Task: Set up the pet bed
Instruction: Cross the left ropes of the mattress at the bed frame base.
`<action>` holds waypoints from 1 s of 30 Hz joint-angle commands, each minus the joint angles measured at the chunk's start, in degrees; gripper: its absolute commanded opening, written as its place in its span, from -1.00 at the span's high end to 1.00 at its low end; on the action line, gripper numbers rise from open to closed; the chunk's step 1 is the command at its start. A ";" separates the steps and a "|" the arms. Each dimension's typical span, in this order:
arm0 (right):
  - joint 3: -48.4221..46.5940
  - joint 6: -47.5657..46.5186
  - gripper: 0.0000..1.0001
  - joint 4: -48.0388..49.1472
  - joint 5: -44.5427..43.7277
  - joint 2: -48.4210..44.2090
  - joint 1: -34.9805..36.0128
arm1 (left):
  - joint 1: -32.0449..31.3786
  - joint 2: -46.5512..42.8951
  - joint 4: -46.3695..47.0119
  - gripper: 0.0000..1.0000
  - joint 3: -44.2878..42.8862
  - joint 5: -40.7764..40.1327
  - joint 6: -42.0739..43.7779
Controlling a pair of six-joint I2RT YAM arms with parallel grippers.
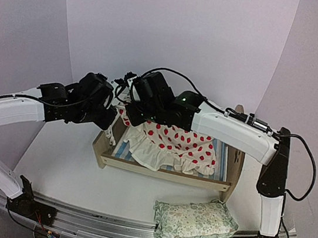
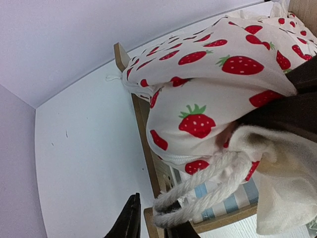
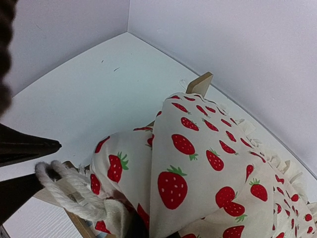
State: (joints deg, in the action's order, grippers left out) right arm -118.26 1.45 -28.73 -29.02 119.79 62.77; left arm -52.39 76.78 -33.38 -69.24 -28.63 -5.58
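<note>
Two arms lean in from the near edge, past a green floral pillow (image 1: 195, 220) lying closest to their bases. Beyond it the pet bed (image 1: 163, 173) sits mid-table, with a strawberry cloth (image 1: 182, 145) heaped on its striped base. At the bed's far-left end the right gripper (image 1: 131, 114) is pinched closed by the cloth's rope loop (image 3: 64, 191). The left gripper (image 1: 110, 119) hovers just beside it; its jaws stand slightly open.

Cream cloth (image 1: 182, 143) with red strawberries and small green leaves, light wood pet bed (image 1: 163, 172) with blue and white stripes, pale green pillow (image 1: 195, 219) with tiny flowers, white rope loop (image 2: 198, 191), white table (image 1: 63, 165), white and black arms (image 1: 234, 132), pale purple walls (image 1: 178, 27)
</note>
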 commanded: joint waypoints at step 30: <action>-3.20 0.27 1.00 1.22 1.88 3.68 -2.14 | -5.29 -11.62 6.73 -0.13 17.87 6.77 -8.51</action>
State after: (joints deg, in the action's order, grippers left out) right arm -119.26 1.92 -28.79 -25.72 125.38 61.13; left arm -56.90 66.23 -40.14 -55.40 -22.31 -22.66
